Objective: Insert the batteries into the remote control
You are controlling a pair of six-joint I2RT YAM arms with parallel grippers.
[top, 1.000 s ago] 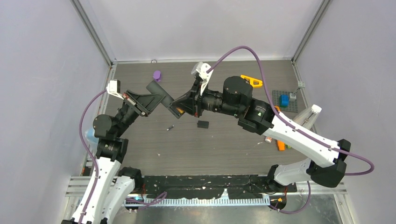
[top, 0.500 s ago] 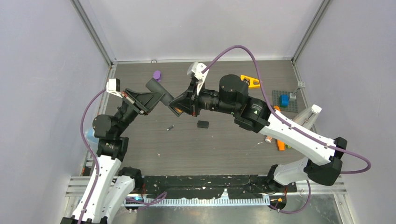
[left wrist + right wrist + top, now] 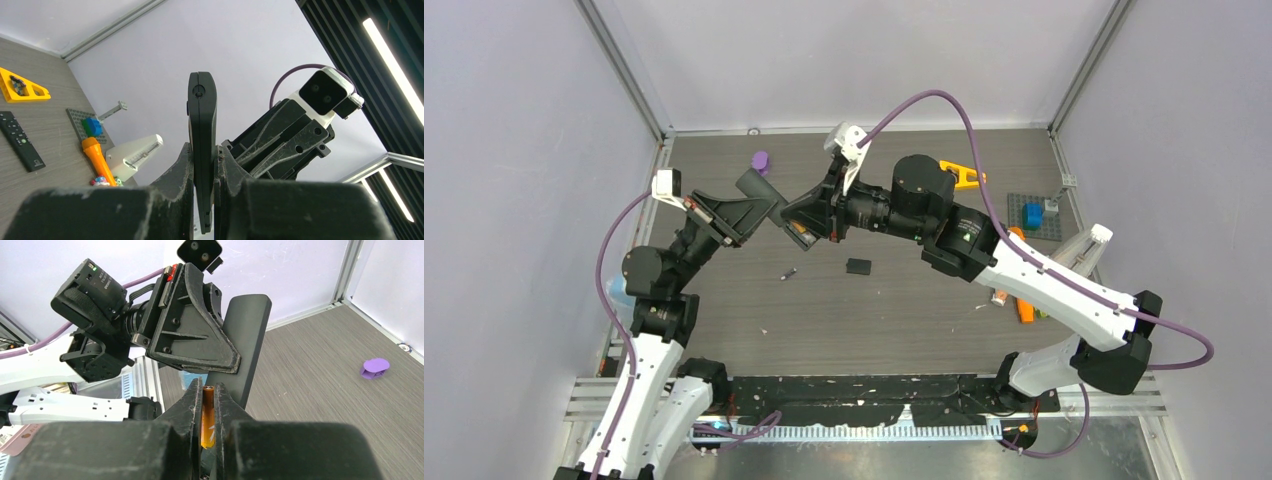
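My left gripper point(image 3: 762, 210) is shut on a black remote control point(image 3: 758, 186) and holds it in the air, edge-on in the left wrist view point(image 3: 202, 120). My right gripper point(image 3: 800, 224) is shut on an orange battery point(image 3: 208, 415) with a dark tip, held just in front of the remote's flat face point(image 3: 245, 335). The battery's tip is close to the remote; I cannot tell if they touch. A dark grey battery point(image 3: 789, 272) lies on the table below both grippers. A small black cover piece point(image 3: 858, 266) lies to its right.
A purple cap point(image 3: 761, 160) sits at the back left. A yellow triangle point(image 3: 964, 175), a grey baseplate point(image 3: 1052, 224) with a blue brick and a thick orange stick point(image 3: 1024, 310) are on the right. A second black remote point(image 3: 21, 141) shows in the left wrist view.
My right gripper has moved left and slightly back with the battery, closer to the held remote. The left arm and remote have not moved.
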